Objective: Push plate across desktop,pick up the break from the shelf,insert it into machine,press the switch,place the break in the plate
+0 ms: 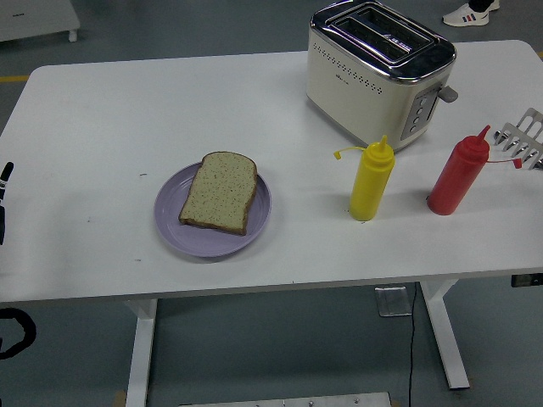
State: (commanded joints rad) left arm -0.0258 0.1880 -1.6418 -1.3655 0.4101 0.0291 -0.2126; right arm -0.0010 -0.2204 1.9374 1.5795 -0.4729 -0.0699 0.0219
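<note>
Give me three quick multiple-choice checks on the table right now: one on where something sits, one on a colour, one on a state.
1. Where does the bread slice lie?
A. on the purple plate
B. in a toaster slot
C. on the metal rack

2. What colours are the two squeeze bottles?
A. both red
B. one yellow, one red
C. green and white

3. What is in the slots of the toaster?
A. one slice each
B. one slice in the near slot
C. nothing visible

Answers: 1 A, the slice lies flat on the plate, left of the bottles. 2 B, the yellow bottle stands left of the red one. 3 C, both slots look empty from above.
</note>
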